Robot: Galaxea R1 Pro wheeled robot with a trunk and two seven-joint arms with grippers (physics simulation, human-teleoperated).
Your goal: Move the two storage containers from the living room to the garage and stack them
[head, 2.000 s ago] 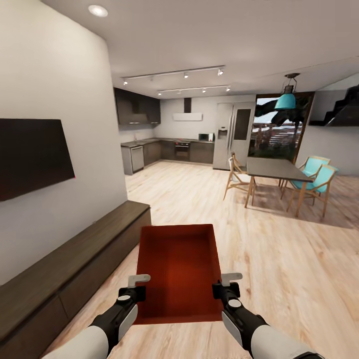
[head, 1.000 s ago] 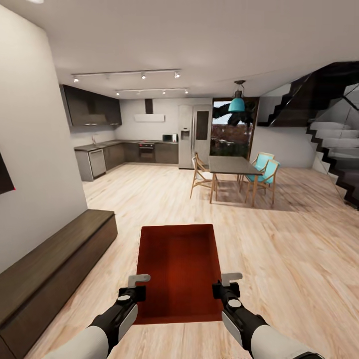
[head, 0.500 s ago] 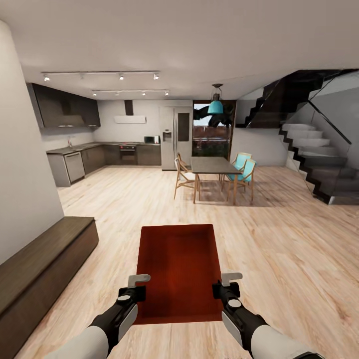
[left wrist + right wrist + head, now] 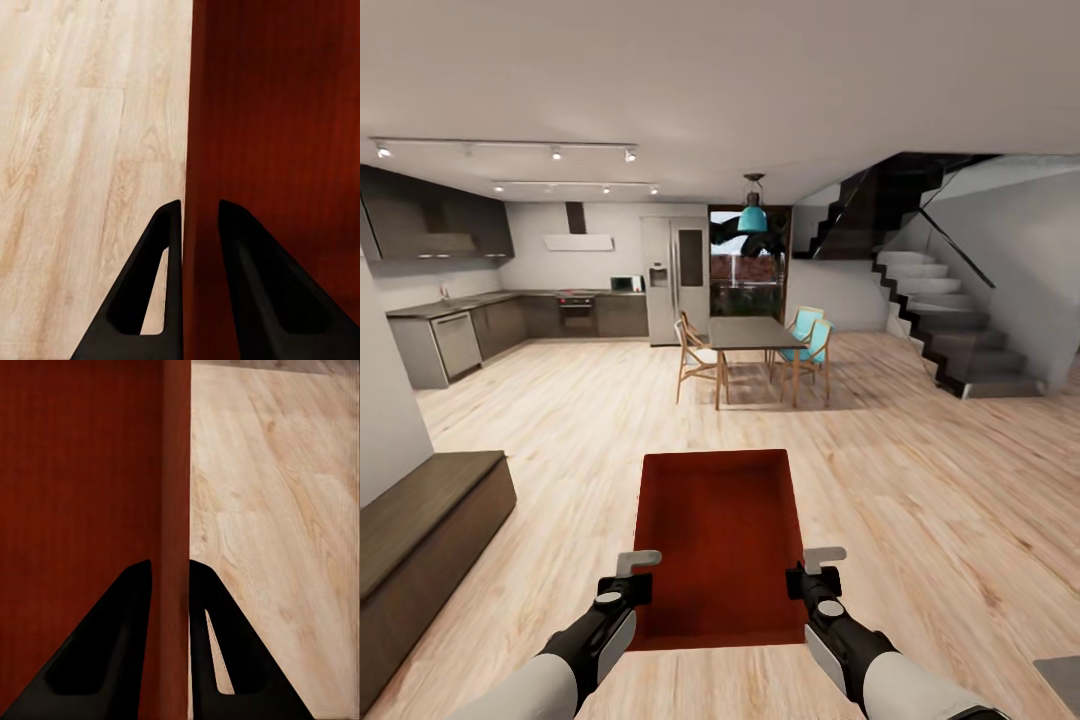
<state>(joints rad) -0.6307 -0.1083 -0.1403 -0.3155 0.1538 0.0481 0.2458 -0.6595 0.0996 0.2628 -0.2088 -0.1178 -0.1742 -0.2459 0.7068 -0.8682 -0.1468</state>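
One red-orange storage container is carried level above the light wood floor, straight ahead of me. My left gripper is shut on its left wall and my right gripper is shut on its right wall. In the left wrist view the thin red wall runs between the two black fingers of the left gripper. The right wrist view has the other wall pinched the same way by the right gripper. The container is empty. The garage is out of view.
An open kitchen-dining area lies ahead. A low dark bench runs along the left. A dining table with chairs stands mid-room, with kitchen counters and a fridge behind. A staircase rises at the right.
The whole view has swung to the right: the white wall and the dark screen slid off the left, and the staircase came in. The container and both grippers keep the same pose.
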